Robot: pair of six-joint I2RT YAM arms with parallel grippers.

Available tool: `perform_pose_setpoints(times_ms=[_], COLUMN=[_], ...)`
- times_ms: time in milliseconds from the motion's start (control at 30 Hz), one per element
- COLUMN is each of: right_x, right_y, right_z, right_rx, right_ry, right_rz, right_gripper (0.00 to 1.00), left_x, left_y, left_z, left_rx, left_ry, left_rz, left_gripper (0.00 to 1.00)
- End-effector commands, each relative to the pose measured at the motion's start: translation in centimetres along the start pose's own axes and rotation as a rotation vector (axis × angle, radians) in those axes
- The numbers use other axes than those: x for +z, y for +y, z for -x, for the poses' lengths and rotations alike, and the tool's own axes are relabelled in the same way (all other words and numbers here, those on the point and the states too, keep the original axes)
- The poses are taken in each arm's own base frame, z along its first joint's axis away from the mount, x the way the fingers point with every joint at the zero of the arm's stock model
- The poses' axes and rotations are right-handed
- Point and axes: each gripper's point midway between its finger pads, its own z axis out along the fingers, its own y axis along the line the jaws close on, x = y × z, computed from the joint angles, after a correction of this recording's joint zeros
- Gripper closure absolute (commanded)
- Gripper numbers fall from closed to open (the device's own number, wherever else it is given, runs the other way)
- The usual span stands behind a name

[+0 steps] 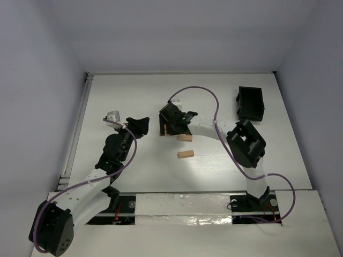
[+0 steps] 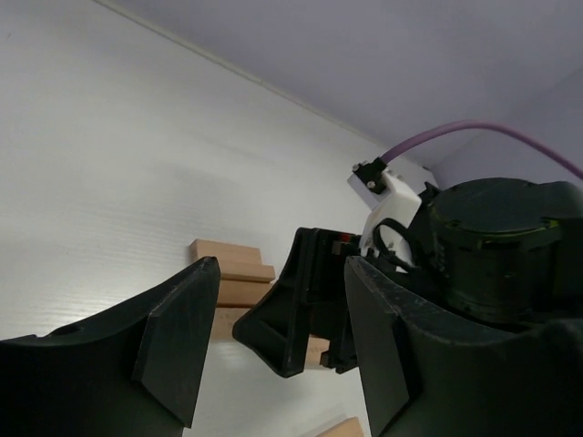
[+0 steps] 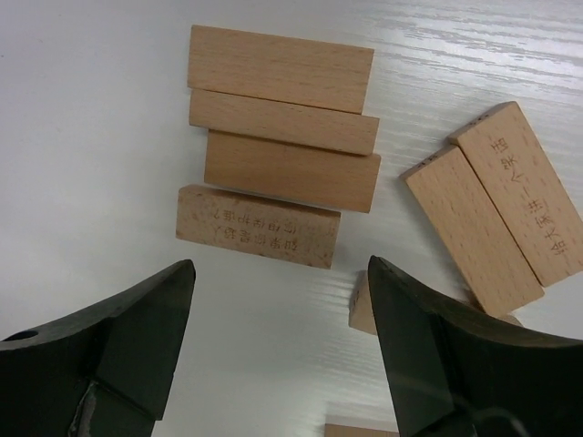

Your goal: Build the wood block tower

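Note:
Several light-tan wood blocks [image 3: 282, 137] lie long side to long side in a staggered group, the nearest one carrying printed characters. Two more blocks [image 3: 501, 200] lie together to their right. My right gripper [image 3: 281, 266] hovers just short of the group, open and empty, with a small block end [image 3: 362, 305] beside its right finger. From above, the right gripper [image 1: 170, 124] covers most of the group [image 1: 166, 129]. Two loose blocks [image 1: 184, 137] [image 1: 186, 154] lie nearer the arms. My left gripper [image 1: 136, 124] stands open and empty left of the group [image 2: 232, 271], facing it.
A small black plastic box [image 1: 250, 103] stands at the back right. A purple cable [image 1: 206, 93] loops over the right arm. In the left wrist view the right gripper's black body [image 2: 305, 309] fills the space between my fingers [image 2: 178, 337].

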Motion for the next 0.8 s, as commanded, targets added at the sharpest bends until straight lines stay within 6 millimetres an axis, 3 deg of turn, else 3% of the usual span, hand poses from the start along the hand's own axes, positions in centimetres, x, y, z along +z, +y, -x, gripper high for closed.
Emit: perform_pose_setpoints(times_ms=[0, 33, 67, 200, 233, 400, 633, 767], right_x=[-0.8, -0.4, -0.2, 0.6, 0.6, 1.8, 1.8, 2.6], right_y=[1.4, 1.6, 1.8, 2.8, 2.9, 1.8, 1.1, 1.9], right_z=[1.2, 1.2, 0.3, 0.2, 0.5, 0.2, 0.5, 0.2], right_rx=[0.033, 0.038, 0.026, 0.033, 0.039, 0.031, 0.043, 0.038], right_ry=[-0.039, -0.035, -0.02, -0.017, -0.022, -0.026, -0.056, -0.032], right_rz=[-0.005, -0.008, -0.013, -0.009, -0.008, -0.083, -0.118, -0.096], right_gripper=[0.17, 0.11, 0.11, 0.1, 0.04, 0.03, 0.03, 0.03], left_x=[-0.4, -0.4, -0.5, -0.6, -0.6, -0.6, -0.6, -0.5], left_y=[-0.9, -0.9, -0.8, -0.8, -0.8, -1.0, -1.2, -1.2], left_z=[1.7, 1.9, 2.0, 2.1, 2.1, 2.2, 2.1, 2.0], left_rx=[-0.02, -0.022, -0.022, -0.025, -0.028, -0.028, -0.03, -0.028], left_ry=[-0.067, -0.072, -0.074, -0.081, -0.079, -0.077, -0.075, -0.069], left_rz=[-0.037, -0.033, -0.031, -0.03, -0.029, -0.037, -0.047, -0.047], left_gripper=[0.46, 0.46, 0.46, 0.46, 0.46, 0.46, 0.46, 0.46])
